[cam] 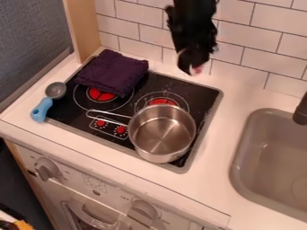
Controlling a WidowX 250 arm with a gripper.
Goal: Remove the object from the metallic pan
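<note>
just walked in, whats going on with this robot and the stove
A robot arm's claw hangs near the tiled wall, up behind the stove, with a small pinkish bit at its tip that's too unclear to name. The metal pan sits on the stove with nothing visible inside. A dark purple cloth and a blue-handled scoop lie to its left.

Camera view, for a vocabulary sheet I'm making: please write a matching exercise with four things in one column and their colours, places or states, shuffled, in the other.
Things
1. cloth
2. scoop
3. pan
4. sink

Descriptions
A. metallic, with nothing inside
B. grey, at the right of the view
C. dark purple and folded
D. blue-handled, at the left edge of the cooktop

Right pairs: 1-C, 2-D, 3-A, 4-B
</note>
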